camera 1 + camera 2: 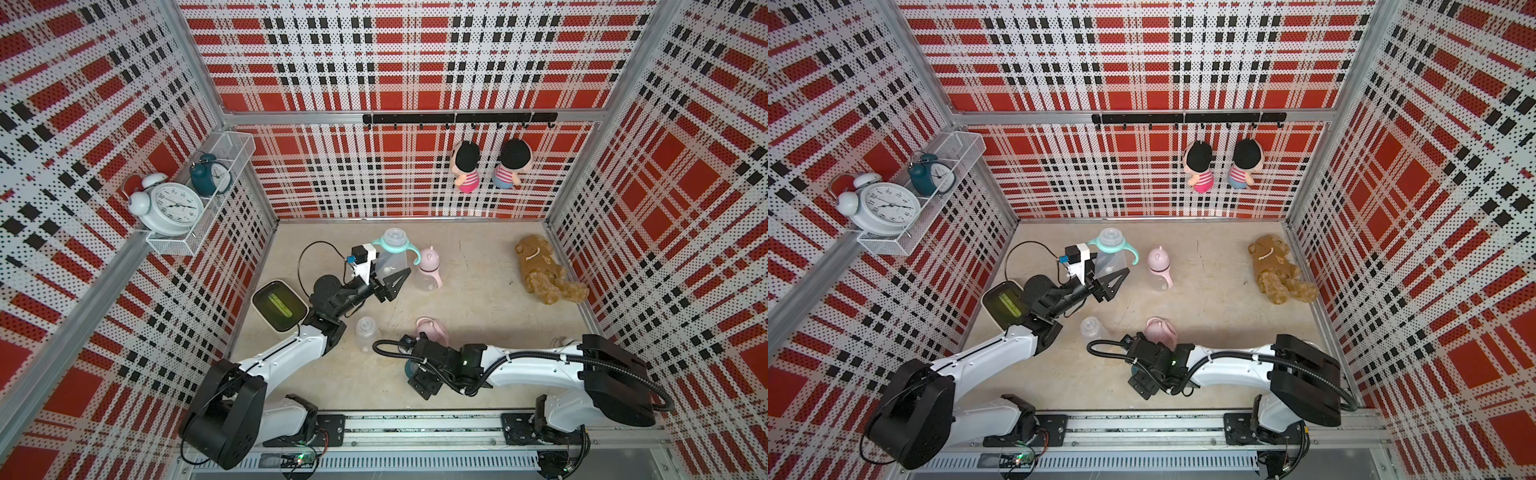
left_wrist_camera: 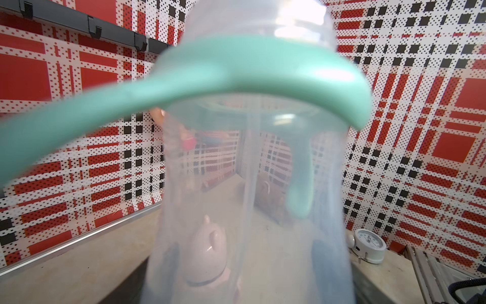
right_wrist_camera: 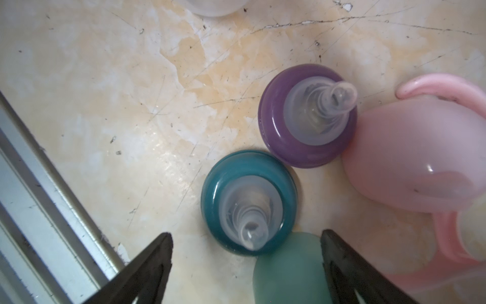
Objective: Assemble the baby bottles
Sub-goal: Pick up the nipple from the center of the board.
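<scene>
My left gripper is shut on a clear baby bottle with a teal handle ring and holds it above the floor. In the left wrist view the gripper shows only as dark fingers behind the bottle wall. A capped pink bottle stands to its right. A bare clear bottle stands nearer the front. My right gripper hangs open over a teal nipple collar. Around it are a purple collar, a teal cap and a pink cap.
A white tray with green inside sits at the floor's left edge by the left arm. A brown teddy lies at the right wall. Two alarm clocks stand in a wall basket, and two dolls hang on the back wall.
</scene>
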`<state>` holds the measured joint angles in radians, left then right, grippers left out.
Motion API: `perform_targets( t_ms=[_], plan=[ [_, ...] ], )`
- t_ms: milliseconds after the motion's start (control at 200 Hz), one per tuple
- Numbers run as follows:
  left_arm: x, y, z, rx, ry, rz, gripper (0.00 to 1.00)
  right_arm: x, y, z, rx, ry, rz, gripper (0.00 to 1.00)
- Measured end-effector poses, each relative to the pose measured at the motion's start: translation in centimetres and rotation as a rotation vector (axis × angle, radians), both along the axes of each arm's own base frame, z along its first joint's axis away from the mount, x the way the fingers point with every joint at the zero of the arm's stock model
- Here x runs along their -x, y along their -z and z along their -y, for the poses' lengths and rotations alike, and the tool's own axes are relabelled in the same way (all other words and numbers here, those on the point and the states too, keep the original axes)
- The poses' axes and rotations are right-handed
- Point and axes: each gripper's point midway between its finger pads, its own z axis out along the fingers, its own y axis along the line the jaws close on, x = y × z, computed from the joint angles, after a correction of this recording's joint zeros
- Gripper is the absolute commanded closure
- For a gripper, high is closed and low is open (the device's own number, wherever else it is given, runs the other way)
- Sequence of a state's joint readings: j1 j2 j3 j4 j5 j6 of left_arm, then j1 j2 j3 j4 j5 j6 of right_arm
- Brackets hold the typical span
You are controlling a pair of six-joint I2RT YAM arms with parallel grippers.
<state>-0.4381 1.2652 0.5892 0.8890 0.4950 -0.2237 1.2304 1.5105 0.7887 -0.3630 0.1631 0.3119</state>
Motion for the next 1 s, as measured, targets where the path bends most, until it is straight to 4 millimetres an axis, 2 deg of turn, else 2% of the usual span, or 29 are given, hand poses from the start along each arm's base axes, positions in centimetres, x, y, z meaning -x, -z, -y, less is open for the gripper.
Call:
perform_targets(
  t_ms=[190,471,997],
  plan=[
    [0.0,0.0,0.0,0.000,0.000,0.000,1.00,-0.3,1.4,-0.1,0.034,-0.003,0.006,0.14],
    [0.0,0.0,0.0,0.000,0.001,0.000,1.00,-0.6,2.3,-0.7,0.048,-0.005,0.008,0.19],
    [-0.3,0.6,0.2,-0.007,-0.001,-0.013,1.00,-0.9,2.1,-1.3,0.035,0.000,0.022,0.35]
  ],
)
